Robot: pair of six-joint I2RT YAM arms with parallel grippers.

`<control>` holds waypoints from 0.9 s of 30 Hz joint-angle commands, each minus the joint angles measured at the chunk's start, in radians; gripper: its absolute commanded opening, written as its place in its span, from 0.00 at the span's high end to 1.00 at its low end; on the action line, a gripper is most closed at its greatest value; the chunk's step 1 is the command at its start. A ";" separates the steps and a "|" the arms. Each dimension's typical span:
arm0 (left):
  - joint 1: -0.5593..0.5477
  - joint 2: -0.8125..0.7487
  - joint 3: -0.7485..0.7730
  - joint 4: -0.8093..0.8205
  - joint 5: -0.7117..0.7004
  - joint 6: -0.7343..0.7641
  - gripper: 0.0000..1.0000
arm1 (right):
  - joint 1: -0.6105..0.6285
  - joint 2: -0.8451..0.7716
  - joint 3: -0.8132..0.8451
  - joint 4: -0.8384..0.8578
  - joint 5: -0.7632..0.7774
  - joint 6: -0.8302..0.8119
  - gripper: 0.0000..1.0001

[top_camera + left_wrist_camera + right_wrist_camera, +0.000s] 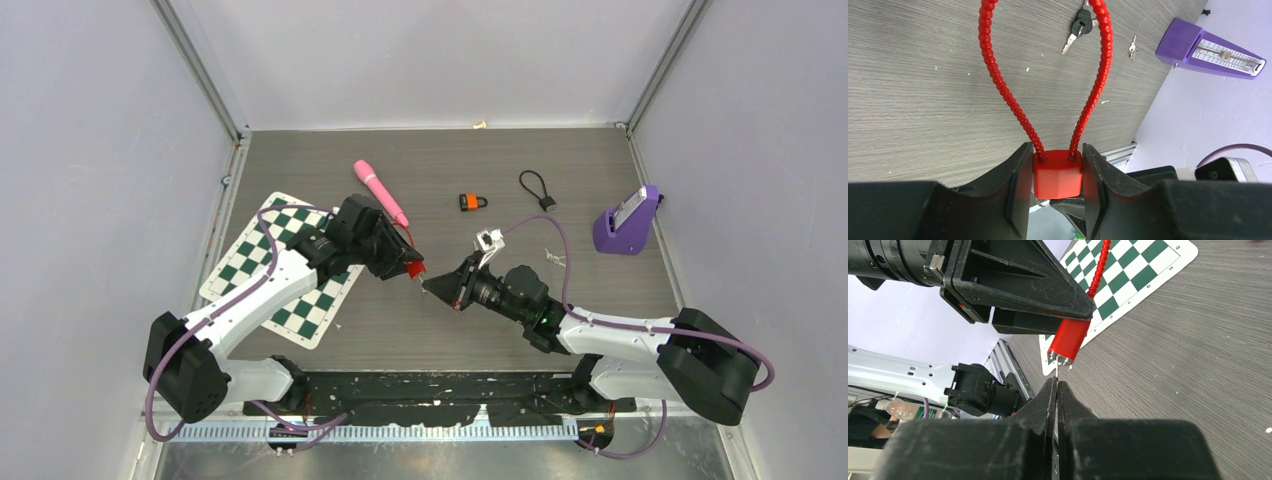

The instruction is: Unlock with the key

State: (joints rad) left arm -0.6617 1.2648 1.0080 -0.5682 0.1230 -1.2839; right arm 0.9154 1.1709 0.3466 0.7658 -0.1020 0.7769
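Top external: open wood-grain surface (440,330) spreads under both arms, beside the checkered mat (255,262). Left jaws, part open, clamp the blocky red lock (1058,175) below its beaded cable loop (998,75); right jaws pinch shut on the thin key (1056,371), tip at the lock's base.

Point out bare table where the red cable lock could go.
Bare: near strip between chess mat and right arm; far strip beyond pink tool and orange padlock. Crowded: centre, where left gripper and right gripper meet at the lock.
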 commanded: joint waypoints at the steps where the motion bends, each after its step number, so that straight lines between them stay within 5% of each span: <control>1: -0.004 -0.031 -0.005 0.063 0.024 -0.014 0.89 | 0.002 -0.017 0.003 0.073 0.014 0.022 0.95; 27: -0.008 -0.042 -0.020 0.101 0.038 -0.021 0.90 | -0.038 0.016 -0.021 0.084 0.010 0.084 0.95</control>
State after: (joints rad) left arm -0.6617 1.2575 0.9874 -0.5220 0.1329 -1.3014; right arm 0.8867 1.1858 0.3267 0.8089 -0.1062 0.8501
